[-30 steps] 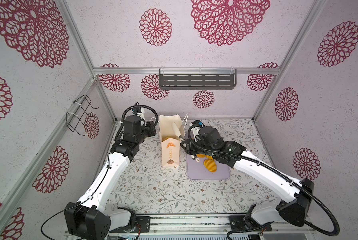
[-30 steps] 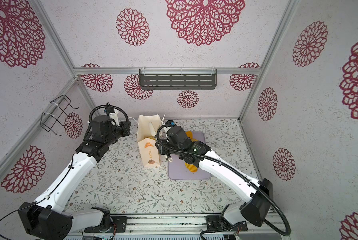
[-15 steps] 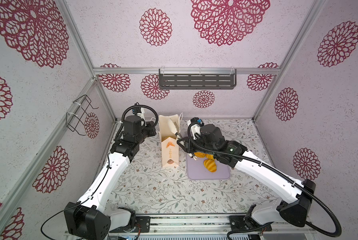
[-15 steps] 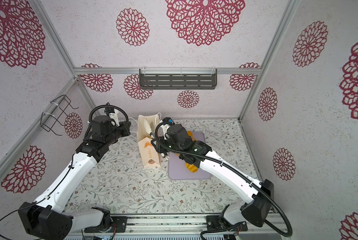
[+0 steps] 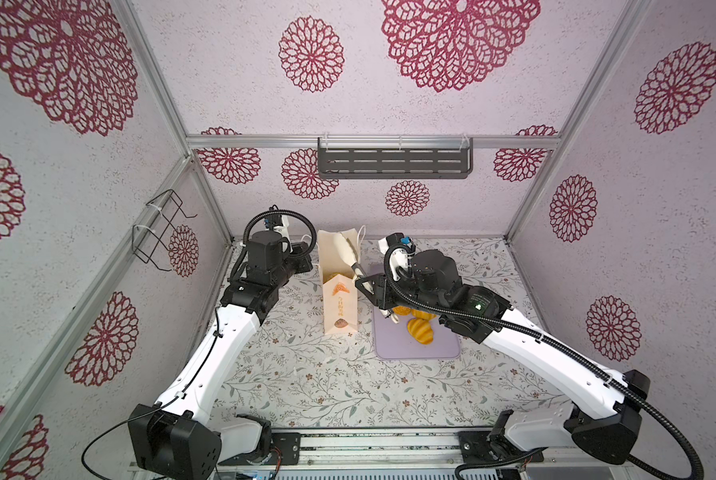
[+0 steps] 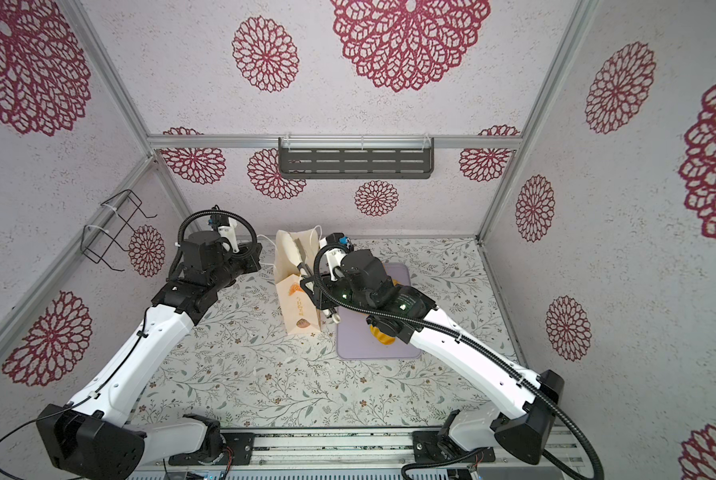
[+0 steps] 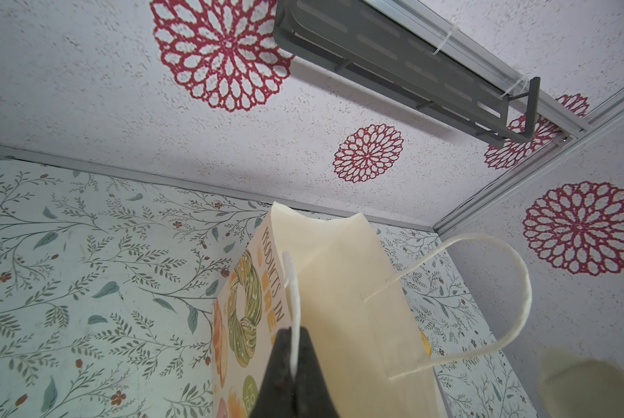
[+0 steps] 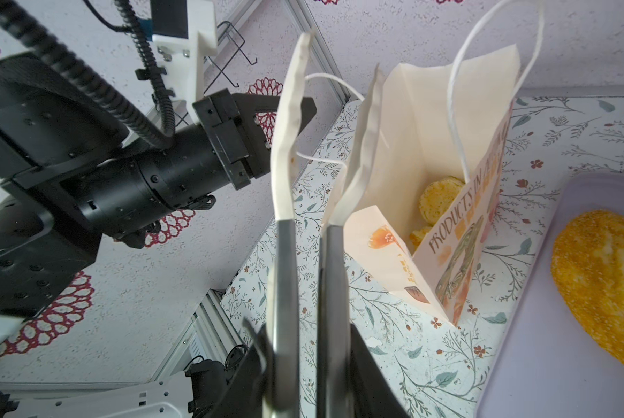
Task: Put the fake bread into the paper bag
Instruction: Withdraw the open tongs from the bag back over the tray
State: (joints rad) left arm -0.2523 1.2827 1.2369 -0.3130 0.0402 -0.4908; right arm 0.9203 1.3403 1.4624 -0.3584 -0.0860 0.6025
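The tall cream paper bag (image 5: 339,303) stands upright on the floral bench (image 5: 306,374), just beside the flat lilac tray (image 5: 414,351). The left arm stretches forward with its wrist level, and the left claw (image 7: 292,365) is clamped on the bag's white cord handle (image 7: 291,286). The right arm reaches diagonally over the tray. The right claw (image 8: 339,61) points over the bag's mouth, jaws narrowly apart, gripping a pair of cream-tipped tongs. Glossy golden toy breads (image 8: 441,197) lie inside the bag, and a ribbed orange roll (image 5: 419,330) lies on the tray.
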